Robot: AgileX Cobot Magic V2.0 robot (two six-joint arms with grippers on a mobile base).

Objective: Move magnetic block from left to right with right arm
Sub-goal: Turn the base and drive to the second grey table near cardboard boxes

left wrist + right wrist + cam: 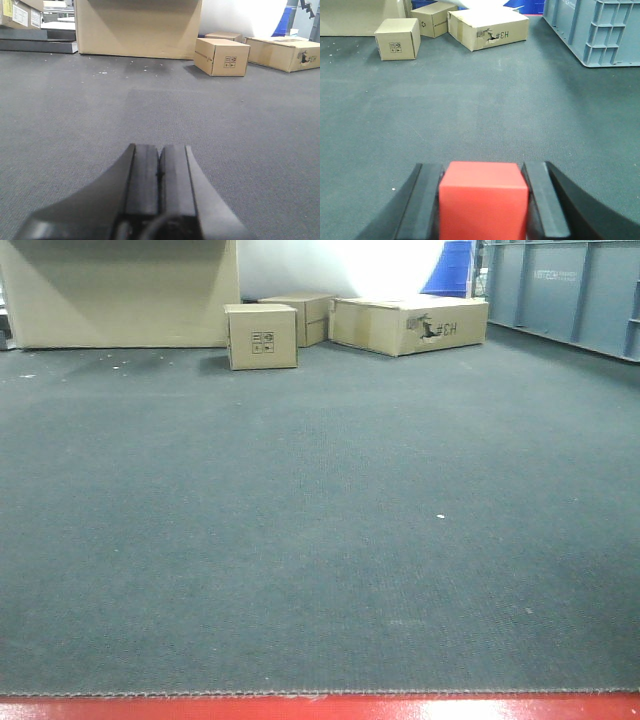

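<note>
**Bright red magnetic block (483, 200), a small smooth cube, sits clamped in the right hand (483, 169)**

The two black pads (430, 200) of the right hand press on the block's left and right sides. Flat pads on flat sides make a good hold, so I think the block will not slip or turn when it is carried. I cannot tell if the block rests on the grey table (480, 110) or hangs above it, because its bottom is out of the picture.

A small tan cardboard box (397, 39) with little black marks stands far ahead of the block and off to its left. A long flat cardboard box (487, 27) with a black printed mark lies just right of the small box. A blue-grey plastic crate (600, 30) stands well to the right of the small box.

The left hand (160, 150) has its pads pushed together with nothing between them. The small box is far ahead of it and to its right. This hand has no job here, so being closed and out of the way makes sense.

The front view shows no hand and no block, only the table, its red front edge (320, 708) and the boxes at the back. So I think both hands are close to the robot.

The grab looks done. What is left is to carry the block to the right, away from the small box, set it down gently, and then let the pads come apart.
</note>
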